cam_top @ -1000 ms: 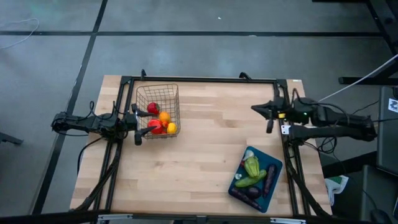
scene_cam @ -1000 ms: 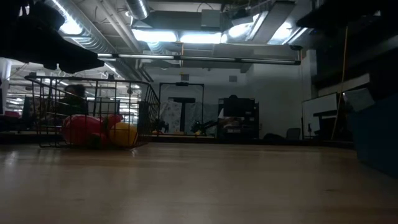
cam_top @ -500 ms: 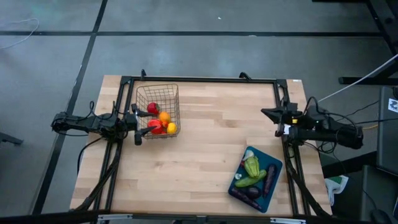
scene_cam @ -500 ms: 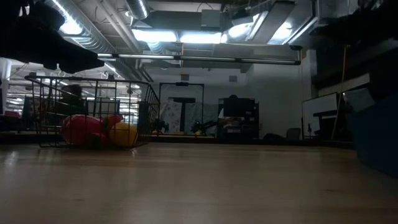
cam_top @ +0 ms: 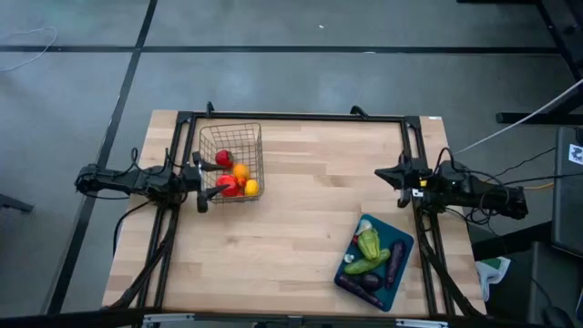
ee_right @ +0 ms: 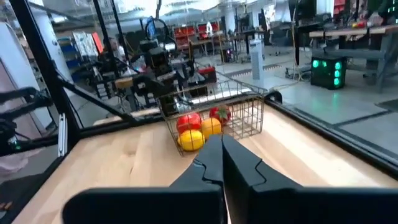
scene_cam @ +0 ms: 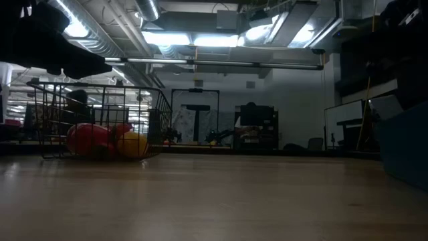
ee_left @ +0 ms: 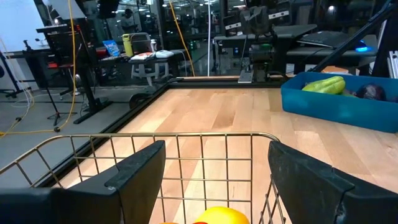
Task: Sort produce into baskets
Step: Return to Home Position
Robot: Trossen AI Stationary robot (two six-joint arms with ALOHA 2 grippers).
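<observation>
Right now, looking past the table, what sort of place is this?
Probably a robotics lab or workshop: bare ceiling pipes and strip lights overhead, and equipment-laden workbenches beyond the wooden table.

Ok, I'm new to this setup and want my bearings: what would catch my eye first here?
The red, orange and yellow produce in the wire basket on the left of the table stands out most, with the left gripper open over the basket. On the right, the blue tray holds green and dark purple produce, and the right gripper hangs shut beyond it.
</observation>
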